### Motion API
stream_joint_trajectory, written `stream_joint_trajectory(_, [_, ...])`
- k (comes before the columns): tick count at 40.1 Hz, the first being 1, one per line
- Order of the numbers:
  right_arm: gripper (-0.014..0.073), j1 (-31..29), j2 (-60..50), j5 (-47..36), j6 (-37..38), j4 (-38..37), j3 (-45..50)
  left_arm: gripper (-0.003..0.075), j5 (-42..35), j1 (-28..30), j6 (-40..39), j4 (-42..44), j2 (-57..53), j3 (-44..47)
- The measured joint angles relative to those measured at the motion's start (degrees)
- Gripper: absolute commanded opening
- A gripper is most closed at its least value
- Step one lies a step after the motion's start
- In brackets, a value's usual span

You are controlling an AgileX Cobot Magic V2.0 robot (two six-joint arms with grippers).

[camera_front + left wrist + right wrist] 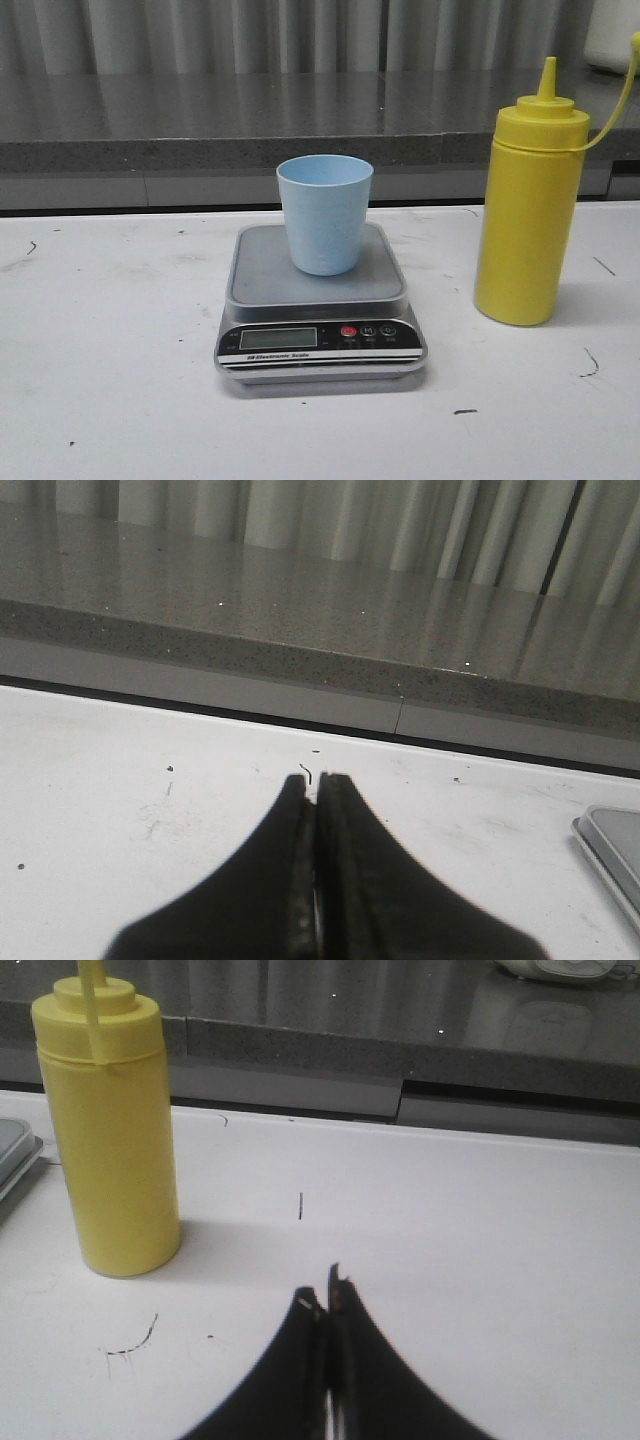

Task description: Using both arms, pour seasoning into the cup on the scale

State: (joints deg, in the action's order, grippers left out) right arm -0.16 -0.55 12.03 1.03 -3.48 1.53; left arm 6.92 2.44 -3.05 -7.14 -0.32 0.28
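The pale blue cup (324, 212) stands upright on the grey platform of the silver scale (318, 300) at the table's middle. The tall yellow seasoning bottle (528, 200) stands upright to the right of the scale, its tether curving up to the right; it also shows in the right wrist view (110, 1125). Neither arm shows in the front view. My left gripper (317, 778) is shut and empty over the bare white table, with the scale's corner (612, 842) off to its side. My right gripper (323, 1295) is shut and empty, short of the bottle.
A grey speckled ledge (250, 125) with a pleated wall behind runs along the table's far edge. A white object (555, 968) sits on that ledge at the far right. The white table (110, 380) bears small dark marks.
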Motion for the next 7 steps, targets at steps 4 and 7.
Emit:
stream_joint_trajectory(4, [-0.0119,0.0,0.0,0.0,0.0,0.0,0.0,-0.0020,0.0,0.0,0.0,0.0,0.0,0.0])
stream_joint_trajectory(7, [-0.0119,0.0,0.0,0.0,0.0,0.0,0.0,-0.0020,0.0,0.0,0.0,0.0,0.0,0.0])
